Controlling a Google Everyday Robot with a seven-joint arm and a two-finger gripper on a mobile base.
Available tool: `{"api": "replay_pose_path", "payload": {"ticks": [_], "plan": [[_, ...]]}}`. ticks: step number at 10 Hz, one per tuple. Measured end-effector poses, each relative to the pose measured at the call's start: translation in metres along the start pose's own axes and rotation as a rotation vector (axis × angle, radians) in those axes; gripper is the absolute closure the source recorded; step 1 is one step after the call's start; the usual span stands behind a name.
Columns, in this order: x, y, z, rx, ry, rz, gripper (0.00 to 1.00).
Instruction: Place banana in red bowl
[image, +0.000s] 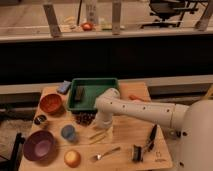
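Down low over the light wooden table (125, 144): the white arm's pincer (103, 129), pointing at the tabletop. Cannot tell if open or closed. Cannot tell if touching anything.

Right below the pincer and a bit to its left: the small slim pale-yellow banana (96, 135), lying flat on the table. Not in any bowl.

Up and to the left of the pincer, well apart from the banana: the round orange-red bowl (51, 103).

Just behind the pincer: a green plastic tray (95, 80) with a small dark block (79, 92) inside.

Close on the pincer's left: a dark bunch of grapes (84, 118) and a small blue cup (68, 132).

Farther left and lower: a big purple bowl (39, 146) and a round orange fruit (72, 158).

In front of the pincer: a silver fork (105, 154).
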Motion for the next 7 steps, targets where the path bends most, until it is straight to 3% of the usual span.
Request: {"api": "replay_pose_path", "payload": {"ticks": [7], "plan": [[0.0103, 0.007, 0.0003, 0.011, -0.008, 0.025, 0.98]]}}
